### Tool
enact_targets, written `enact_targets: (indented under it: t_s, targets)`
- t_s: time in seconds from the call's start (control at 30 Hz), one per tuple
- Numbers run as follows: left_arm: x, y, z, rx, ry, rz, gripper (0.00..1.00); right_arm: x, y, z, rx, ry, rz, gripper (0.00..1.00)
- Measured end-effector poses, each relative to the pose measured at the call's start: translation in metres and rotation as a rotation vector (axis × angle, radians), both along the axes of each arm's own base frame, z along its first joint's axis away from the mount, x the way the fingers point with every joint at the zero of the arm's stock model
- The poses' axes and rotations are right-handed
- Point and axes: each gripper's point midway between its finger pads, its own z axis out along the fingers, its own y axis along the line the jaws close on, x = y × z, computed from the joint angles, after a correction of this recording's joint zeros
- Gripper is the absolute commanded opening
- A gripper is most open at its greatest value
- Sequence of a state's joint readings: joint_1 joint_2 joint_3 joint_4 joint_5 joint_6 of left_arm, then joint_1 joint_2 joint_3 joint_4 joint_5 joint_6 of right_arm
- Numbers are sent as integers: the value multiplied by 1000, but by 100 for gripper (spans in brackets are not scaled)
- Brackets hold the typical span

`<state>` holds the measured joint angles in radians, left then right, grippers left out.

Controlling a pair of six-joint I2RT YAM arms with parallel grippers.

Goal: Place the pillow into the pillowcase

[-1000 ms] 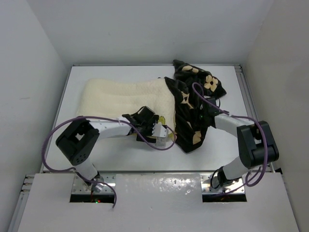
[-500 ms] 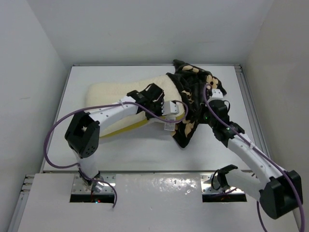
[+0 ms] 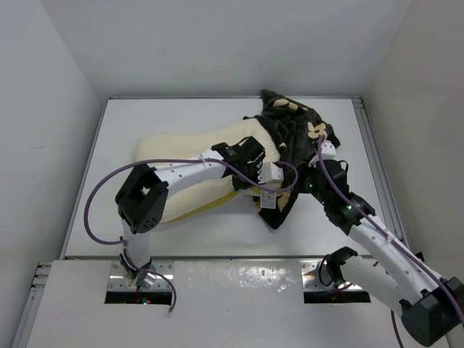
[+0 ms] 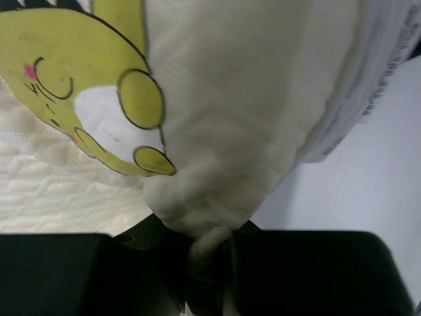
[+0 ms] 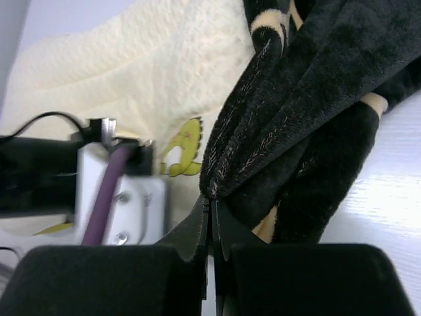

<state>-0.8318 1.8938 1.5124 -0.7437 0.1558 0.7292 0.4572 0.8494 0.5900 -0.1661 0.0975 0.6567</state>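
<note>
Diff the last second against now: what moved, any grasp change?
The left claw, shut on the pillow, carried its near edge rightward and toward the far side, closer to the pillowcase; that edge is now raised. The right arm unfolded, with the right claw shut on the pillowcase, which bunched up shorter. Grasp change: the left claw closed on the pillow; the pillowcase's far corner stayed put.

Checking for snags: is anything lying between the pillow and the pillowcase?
No separate thing is visible. The left tool grips the pillow right at the bunched pillowcase, which the right tool pinches; only the case's own folds could hinder.
</note>
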Motion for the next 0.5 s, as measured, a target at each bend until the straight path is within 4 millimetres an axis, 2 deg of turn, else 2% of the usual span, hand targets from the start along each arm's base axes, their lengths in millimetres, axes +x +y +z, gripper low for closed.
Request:
enact_targets:
  t_s: [0.07, 0.17, 0.37, 0.43, 0.47, 0.5]
  targets:
    - [1, -1, -8, -1, 9, 18, 0, -6, 3, 2, 29, -5, 3, 0]
    - [3, -8, -7, -26, 0, 30, 0, -13, 3, 1, 71, -5, -9, 0]
    - [3, -17, -11, -78, 12, 61, 26, -20, 5, -15, 146, 39, -33, 0]
    - [0, -21, -10, -100, 33, 69, 42, -24, 8, -32, 170, 81, -35, 0]
    - [-1, -23, -9, -114, 45, 75, 52, -26, 9, -41, 174, 108, -35, 17]
    - [-3, -25, -9, -125, 58, 79, 56, -29, 10, -51, 176, 140, -40, 40]
